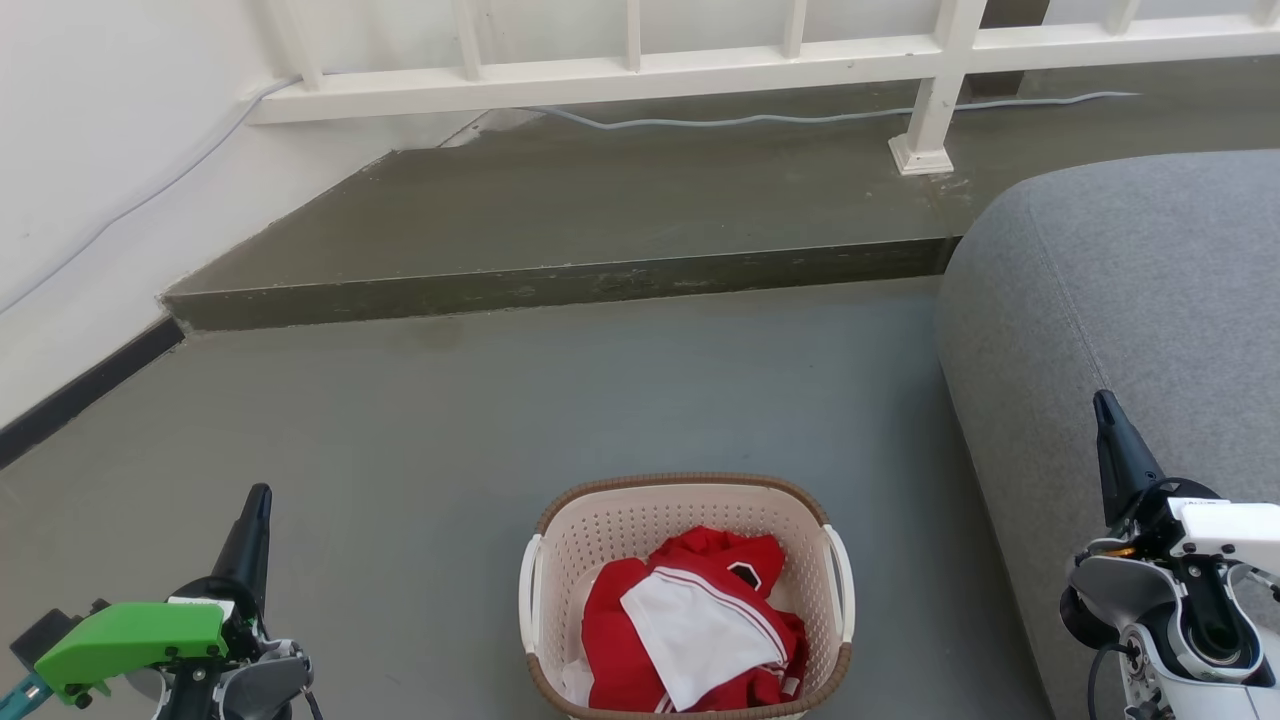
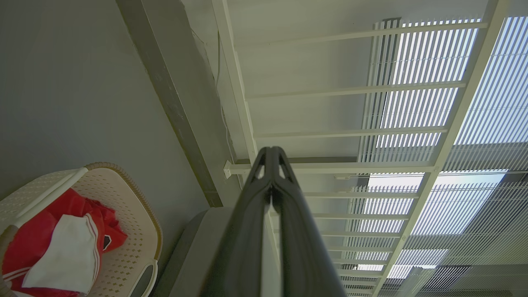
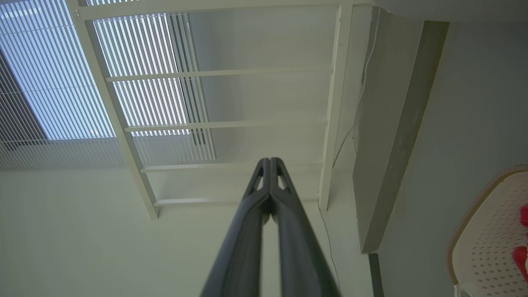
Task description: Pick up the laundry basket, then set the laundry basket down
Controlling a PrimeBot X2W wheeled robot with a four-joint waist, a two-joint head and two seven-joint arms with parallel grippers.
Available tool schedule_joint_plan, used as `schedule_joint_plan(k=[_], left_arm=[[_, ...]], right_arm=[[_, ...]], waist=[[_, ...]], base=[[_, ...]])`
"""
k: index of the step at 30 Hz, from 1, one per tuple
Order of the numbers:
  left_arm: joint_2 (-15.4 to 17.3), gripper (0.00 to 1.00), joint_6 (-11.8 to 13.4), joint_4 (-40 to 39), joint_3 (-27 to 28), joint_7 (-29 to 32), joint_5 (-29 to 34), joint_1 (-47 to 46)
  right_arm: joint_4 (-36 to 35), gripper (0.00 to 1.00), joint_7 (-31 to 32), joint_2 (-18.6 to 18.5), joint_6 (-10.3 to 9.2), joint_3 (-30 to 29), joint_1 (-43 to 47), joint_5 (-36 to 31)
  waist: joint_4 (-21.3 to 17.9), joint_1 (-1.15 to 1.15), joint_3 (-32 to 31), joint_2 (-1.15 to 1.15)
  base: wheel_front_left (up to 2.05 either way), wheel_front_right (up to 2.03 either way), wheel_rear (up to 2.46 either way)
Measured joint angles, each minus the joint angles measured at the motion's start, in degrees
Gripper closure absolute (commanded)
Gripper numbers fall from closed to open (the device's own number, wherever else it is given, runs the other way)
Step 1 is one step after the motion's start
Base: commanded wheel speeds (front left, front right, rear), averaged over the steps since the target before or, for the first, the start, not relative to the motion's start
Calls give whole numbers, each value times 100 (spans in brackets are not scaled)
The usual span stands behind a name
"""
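The laundry basket (image 1: 600,535) stands on the grey floor at the bottom centre of the head view: cream perforated walls, brown woven rim, a white handle on each side, red and white clothes inside. It also sits at the lower left of the left wrist view as laundry basket (image 2: 132,214) and at the right edge of the right wrist view as laundry basket (image 3: 482,235). My left gripper (image 1: 258,495) is shut, well left of the basket and apart from it. My right gripper (image 1: 1103,400) is shut too, far right of the basket, in front of the sofa. Both hold nothing.
A grey sofa (image 1: 1130,300) fills the right side, close to the basket. A raised concrete step (image 1: 560,285) crosses the floor behind, with a white railing (image 1: 930,80) and a cable on it. A white wall (image 1: 90,180) runs along the left.
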Motion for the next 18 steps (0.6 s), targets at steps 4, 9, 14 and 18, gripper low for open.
schedule_joint_plan(k=[4,9,14,18], left_arm=[[-1,100,0,0,0,0,0,0],[-1,100,0,0,1,1,0,0],[-2,100,0,0,3,1,0,0],[-2,100,0,0,4,1,0,0]], right_arm=[[1,100,0,0,0,-1,0,0],[2,100,0,2,0,-3,-1,0],[3,100,0,5,0,-4,-1,0],[4,100,0,10,0,-7,-1,0]], waist=[[0,0,0,0],[0,0,0,0],[0,0,0,0],[0,0,0,0]], base=[[0,0,0],[0,0,0],[0,0,0],[0,0,0]])
